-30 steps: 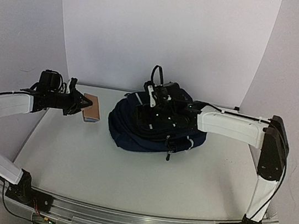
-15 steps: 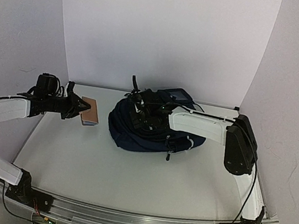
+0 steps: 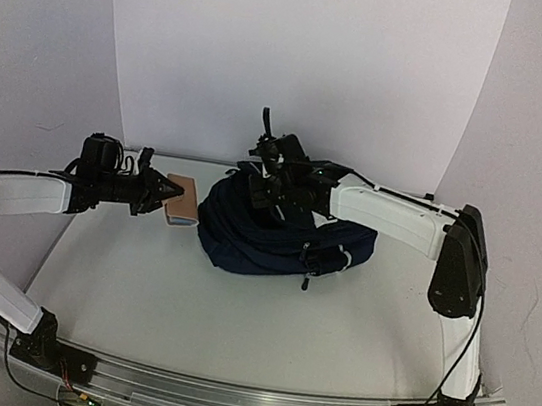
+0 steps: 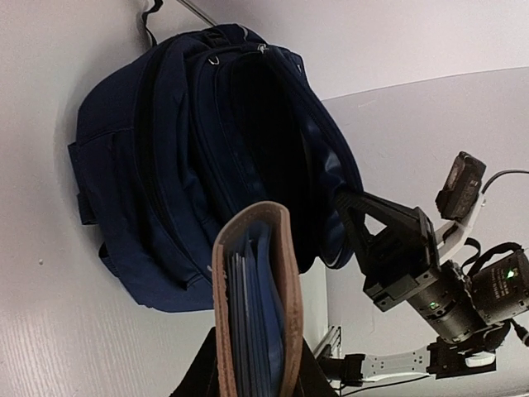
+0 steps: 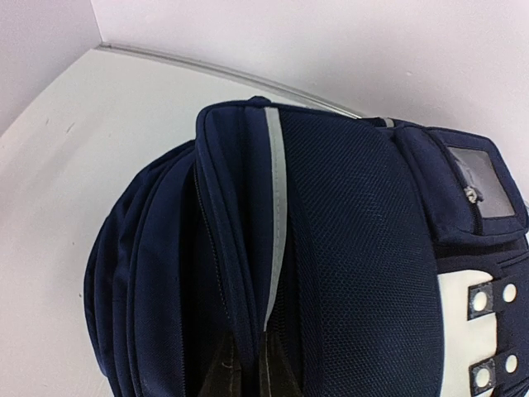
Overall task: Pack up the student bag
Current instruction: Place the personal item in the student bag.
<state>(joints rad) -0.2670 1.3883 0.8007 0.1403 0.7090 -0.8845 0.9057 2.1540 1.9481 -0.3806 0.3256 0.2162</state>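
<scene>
At left of frame, the left hand (image 3: 159, 190) has swung in toward centre, gripping a tan-covered notebook (image 4: 252, 306) by its near end. The notebook now sits just beside the left flank of the student bag (image 3: 255, 246), where a second ago it hung well apart. The navy backpack lies on its side at mid-tabletop (image 3: 233, 329), toward the back wall. Above it, the right hand (image 5: 250, 365), spread wide a moment earlier, has snapped closed on the fabric rim of the bag's opening beside a white stripe. The right arm has also drawn back to the bag's upper edge. That looks like one hand holding the mouth while the other lines up the notebook for loading. The left fingers are largely hidden behind the cover. The compartment's interior is dark, and how wide it gapes cannot be made out.
</scene>
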